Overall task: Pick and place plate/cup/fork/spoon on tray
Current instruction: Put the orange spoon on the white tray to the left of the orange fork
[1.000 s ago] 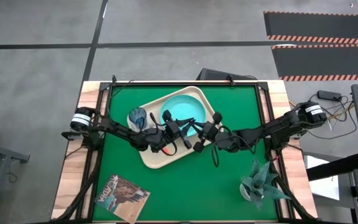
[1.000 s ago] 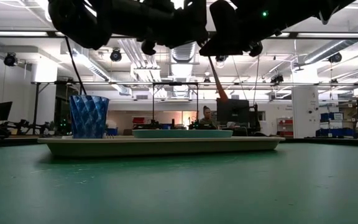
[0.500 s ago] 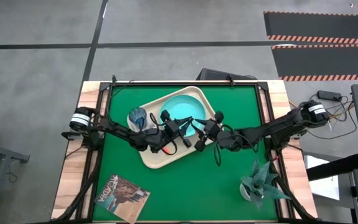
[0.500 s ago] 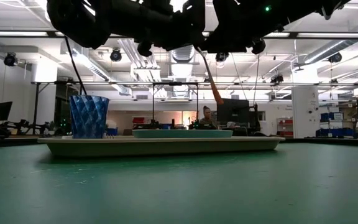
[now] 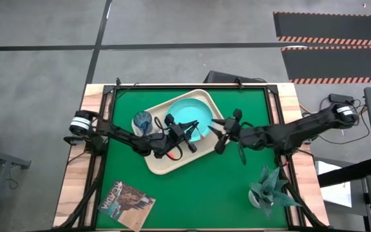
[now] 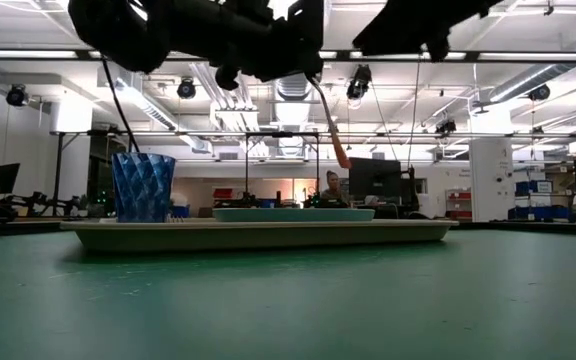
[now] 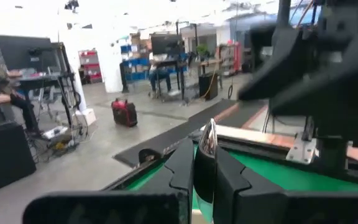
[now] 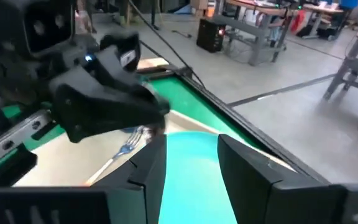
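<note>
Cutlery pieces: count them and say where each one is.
2. A slim silver-tined fork lies on the cream plastic tray beside the round turquoise plate. A red-orange-handled spoon hangs from the shut left gripper above that tray. None else shows.

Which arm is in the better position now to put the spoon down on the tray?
Left. The left gripper is shut on the spoon, which hangs above the tray near the plate. The right gripper is open and empty at the tray's edge.

blue cup (image 6: 144, 187) and turquoise plate (image 6: 293, 214) on beige tray (image 6: 258, 234); spoon (image 6: 330, 125) hanging above.
</note>
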